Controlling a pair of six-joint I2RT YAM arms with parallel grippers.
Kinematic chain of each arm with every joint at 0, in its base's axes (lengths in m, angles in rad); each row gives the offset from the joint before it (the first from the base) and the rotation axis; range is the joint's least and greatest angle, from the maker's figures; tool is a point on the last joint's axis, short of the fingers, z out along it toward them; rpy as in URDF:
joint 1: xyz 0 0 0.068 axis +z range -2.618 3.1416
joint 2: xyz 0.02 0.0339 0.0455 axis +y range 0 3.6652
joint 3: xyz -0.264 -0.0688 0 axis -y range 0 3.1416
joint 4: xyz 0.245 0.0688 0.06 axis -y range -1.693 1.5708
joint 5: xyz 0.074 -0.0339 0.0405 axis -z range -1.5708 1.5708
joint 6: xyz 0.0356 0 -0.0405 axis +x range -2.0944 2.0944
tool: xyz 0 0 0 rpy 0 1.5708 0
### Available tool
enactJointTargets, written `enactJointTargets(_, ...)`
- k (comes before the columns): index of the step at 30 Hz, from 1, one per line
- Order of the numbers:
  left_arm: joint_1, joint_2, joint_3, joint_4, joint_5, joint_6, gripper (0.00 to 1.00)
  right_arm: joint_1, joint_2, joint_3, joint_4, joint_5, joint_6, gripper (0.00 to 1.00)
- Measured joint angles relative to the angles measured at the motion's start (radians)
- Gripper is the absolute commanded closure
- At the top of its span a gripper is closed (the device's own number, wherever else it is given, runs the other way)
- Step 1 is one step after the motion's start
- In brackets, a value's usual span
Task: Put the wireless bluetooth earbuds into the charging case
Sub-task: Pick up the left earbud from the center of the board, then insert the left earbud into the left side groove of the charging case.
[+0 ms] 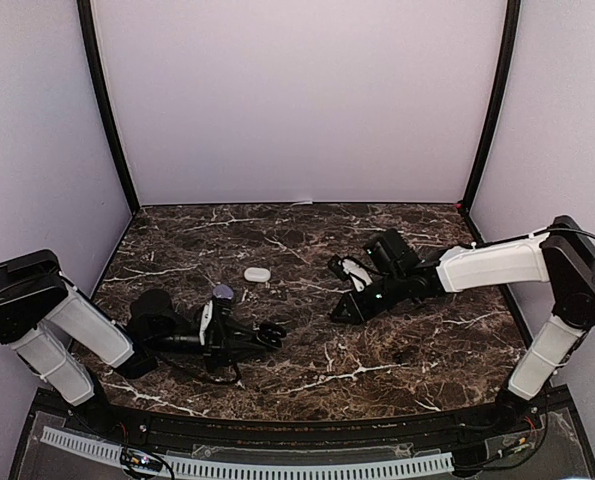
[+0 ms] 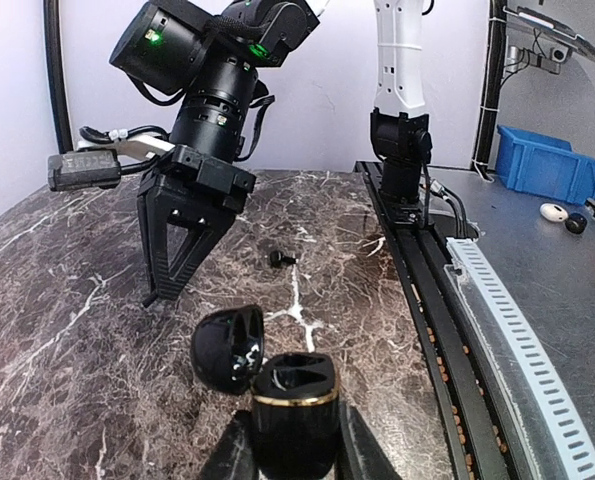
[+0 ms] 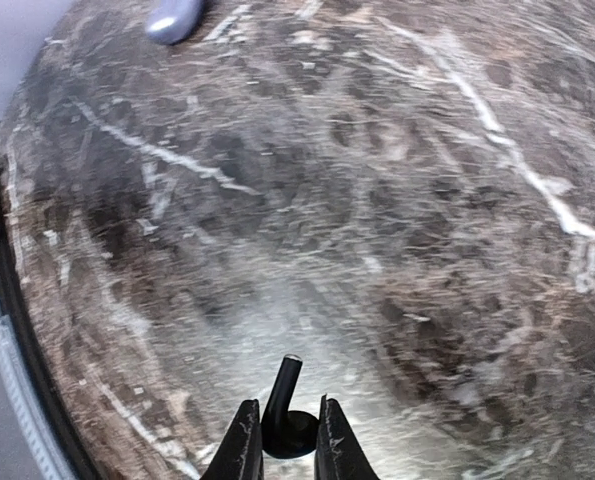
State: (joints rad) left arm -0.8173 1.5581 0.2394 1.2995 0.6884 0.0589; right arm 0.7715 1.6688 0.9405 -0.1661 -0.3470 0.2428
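A dark earbud (image 3: 286, 405) is pinched between the narrowly parted fingers of the right gripper (image 3: 285, 430). Its rounded body is seated between the pads and its stem is pointed out past the fingertips, so the long axis is laid along the line of the fingers. The black charging case (image 2: 294, 395) is clamped by its lower half in the left gripper (image 2: 295, 455), whose fingers are closed against its sides. The lid (image 2: 227, 350) is hinged open to one side and the two wells are turned upward (whether either well is filled cannot be made out). From above, the held bud is found to the right of the case and slightly farther from the arm bases, with bare marble table (image 1: 307, 380) between them. The right gripper is pointed steeply down, its tips near the surface. The coming move is judged to turn on this offset: the bud would have to be carried leftward and back toward the bases until it is over the open wells, and probably turned so that it is matched to a well. A second small dark bud (image 2: 280, 258) is seen lying loose on the table beyond the case, off to one side of the right gripper's tips. A white case (image 1: 257, 274) is seen farther back, apart from both grippers.
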Motion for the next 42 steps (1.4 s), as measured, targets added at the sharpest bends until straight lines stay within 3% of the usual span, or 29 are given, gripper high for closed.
enactJointTargets(14, -0.048, 0.011, -0.022, 0.031, -0.021, 0.154, 0.87, 0.108, -0.116, -0.023, -0.013, -0.238, 0.025, 0.88)
enactJointTargets(32, -0.063, 0.027, -0.027, 0.031, -0.044, 0.201, 0.87, 0.247, -0.158, 0.025, -0.077, -0.232, 0.05, 0.89)
enactJointTargets(42, -0.078, 0.03, -0.025, 0.03, -0.077, 0.221, 0.88, 0.284, -0.135, 0.045, -0.033, -0.212, 0.167, 0.89)
